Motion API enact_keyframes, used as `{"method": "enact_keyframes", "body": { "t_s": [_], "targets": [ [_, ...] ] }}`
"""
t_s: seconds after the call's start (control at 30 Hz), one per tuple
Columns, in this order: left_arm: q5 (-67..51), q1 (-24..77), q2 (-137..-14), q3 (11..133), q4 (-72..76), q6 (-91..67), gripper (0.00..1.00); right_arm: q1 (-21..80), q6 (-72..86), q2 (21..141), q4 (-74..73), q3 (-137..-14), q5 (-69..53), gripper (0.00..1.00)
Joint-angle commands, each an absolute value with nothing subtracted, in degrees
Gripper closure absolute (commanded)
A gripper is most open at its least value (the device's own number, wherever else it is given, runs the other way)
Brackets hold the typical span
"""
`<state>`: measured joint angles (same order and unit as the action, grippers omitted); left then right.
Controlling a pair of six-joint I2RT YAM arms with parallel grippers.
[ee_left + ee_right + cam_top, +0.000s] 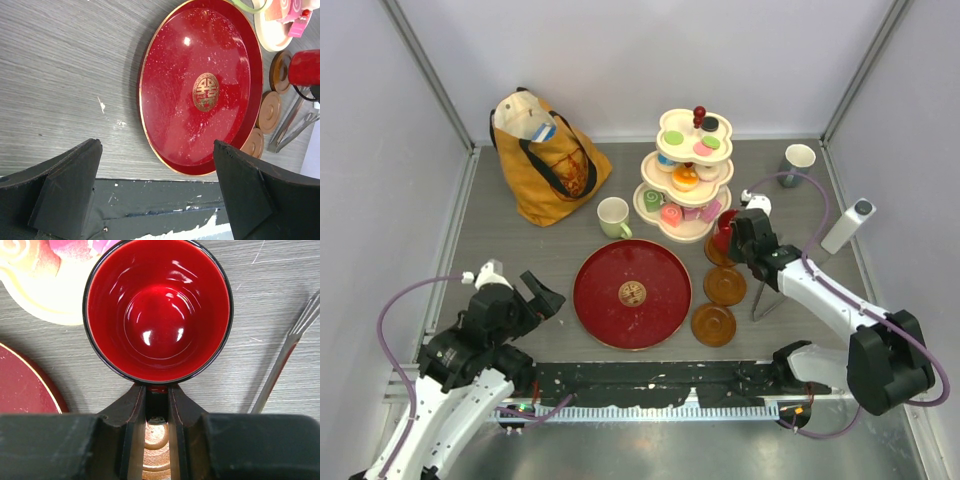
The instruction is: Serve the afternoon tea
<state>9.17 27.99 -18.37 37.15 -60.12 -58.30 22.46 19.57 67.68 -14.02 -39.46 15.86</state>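
The right gripper (156, 390) has its jaws pinched narrow on the handle of the red mug (157, 310), which stands upright, mouth up and empty, off the back right of the round red tray (632, 293). Just beyond the tray's right rim three brown coasters (725, 286) lie in a row. The mug is over the farthest one, though I cannot tell whether it rests on it or hangs just above. Metal tongs (760, 298) lie to the right of the coasters. Directly behind the tray is a three-tier stand (642, 200) carrying the toy pastries (682, 178). A pale green mug (612, 216) sits just behind the tray's back rim, beside the stand. A grey-blue mug (799, 160) is well off to the tray's back right. A yellow tote bag (548, 158) slumps behind the tray to the left. The left gripper (540, 300) hangs just left of the tray, its jaws spread wide and holding nothing.
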Motion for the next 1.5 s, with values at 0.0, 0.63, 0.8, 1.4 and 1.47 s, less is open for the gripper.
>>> {"method": "enact_keyframes", "body": {
  "t_s": [0.0,0.63,0.8,1.4,1.47],
  "targets": [
    [8.7,27.7,-16.5,37.8,-62.0,-59.9,0.0,23.7,19.7,68.5,-6.5,-40.1,18.1,0.94],
    [9.0,27.8,-16.6,38.2,-62.3,-59.8,0.0,24.5,25.8,64.1,-15.1,-41.6,16.1,0.11],
    [6.0,27.9,-17.3,37.5,-58.1,-56.3,0.0,24.5,25.9,59.3,-18.8,-44.0,18.6,0.09],
    [12.0,27.7,-40.7,42.2,-41.9,-50.2,0.0,2.6,23.5,71.6,-19.6,-60.8,12.7,0.05],
    [12.5,27.6,-45.0,43.5,-40.4,-49.0,0.0,0.9,22.3,76.4,-19.3,-64.6,12.5,0.05]
  ]
}}
